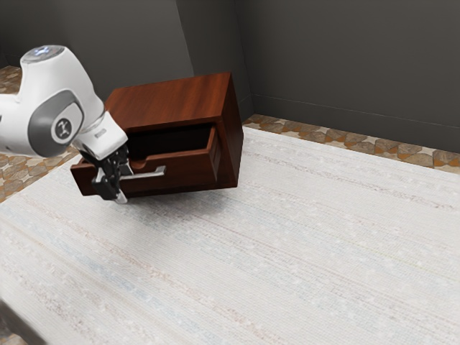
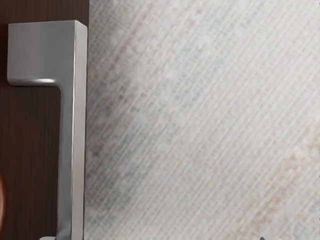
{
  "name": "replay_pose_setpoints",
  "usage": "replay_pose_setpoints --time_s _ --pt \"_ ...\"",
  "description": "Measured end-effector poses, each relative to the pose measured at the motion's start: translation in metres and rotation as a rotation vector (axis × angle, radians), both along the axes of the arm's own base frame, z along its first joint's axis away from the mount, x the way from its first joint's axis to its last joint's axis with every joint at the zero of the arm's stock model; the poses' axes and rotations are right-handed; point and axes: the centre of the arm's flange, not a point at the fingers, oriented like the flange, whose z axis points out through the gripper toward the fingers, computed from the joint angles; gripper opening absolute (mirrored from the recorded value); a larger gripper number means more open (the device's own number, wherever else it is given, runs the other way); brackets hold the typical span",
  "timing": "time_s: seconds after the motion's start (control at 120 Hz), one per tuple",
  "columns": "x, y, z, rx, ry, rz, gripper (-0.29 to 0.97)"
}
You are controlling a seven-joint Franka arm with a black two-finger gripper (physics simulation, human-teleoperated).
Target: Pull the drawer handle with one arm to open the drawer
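Right now the pincer [image 1: 115, 188] is open, one finger hooked behind the silver handle [image 1: 149, 173] near its end toward the exterior view's left. Behind it the drawer [image 1: 183, 171] sits pulled partway out of the dark wooden cabinet [image 1: 180, 100], which stands at the far corner of the pale desk [image 1: 287, 237].

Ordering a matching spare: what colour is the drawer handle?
The handle is silver-grey, clearest in wrist view.

The arm [image 1: 50, 108] is extended from the exterior view's left, black gripper [image 1: 115, 181] angled downward and open around the handle [image 1: 147, 173]
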Motion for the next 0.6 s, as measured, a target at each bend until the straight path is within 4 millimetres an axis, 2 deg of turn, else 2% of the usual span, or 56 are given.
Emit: replay_pose_setpoints --time_s 0.6 --pt "-0.035 -0.027 -0.001 0.021 -0.001 -0.014 0.47"
